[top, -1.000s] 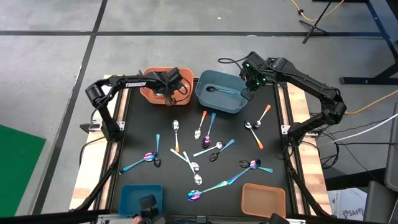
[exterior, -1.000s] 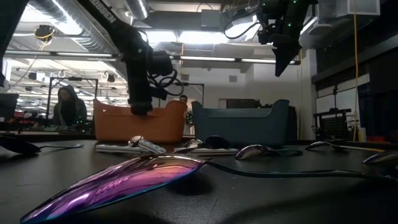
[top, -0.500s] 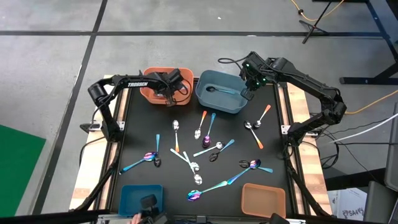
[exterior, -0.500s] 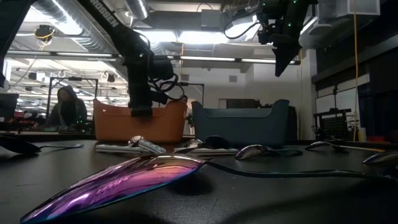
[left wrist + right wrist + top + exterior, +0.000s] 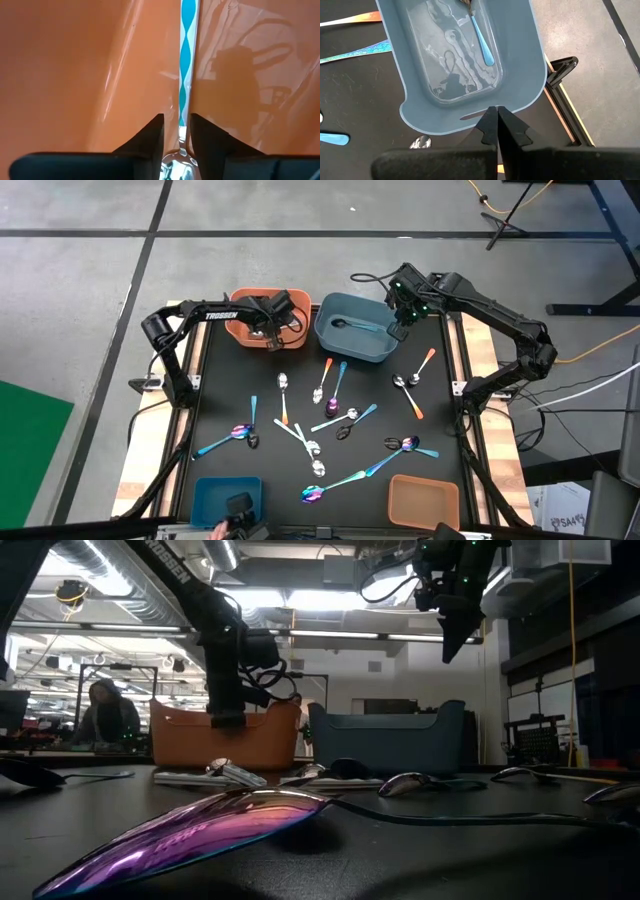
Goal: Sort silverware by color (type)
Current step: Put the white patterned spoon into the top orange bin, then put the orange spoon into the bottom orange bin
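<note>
Several small spoons point(image 5: 318, 420), some with teal, orange or iridescent handles, lie scattered on the black table top. My left gripper point(image 5: 177, 120) reaches down into the far orange bin point(image 5: 240, 330) and is open. Its fingers stand on either side of a spoon with a teal-and-white handle point(image 5: 185, 75) that lies against the bin's inside. My right gripper point(image 5: 496, 112) is shut on nothing and hangs high over the right rim of the far blue bin point(image 5: 355, 340). A blue-handled spoon point(image 5: 481, 32) lies in that bin.
A second blue bin point(image 5: 225, 498) and a second orange bin point(image 5: 422, 500) stand at the table's near edge. An iridescent spoon point(image 5: 200, 830) lies close to the low camera. People sit in the room behind the table.
</note>
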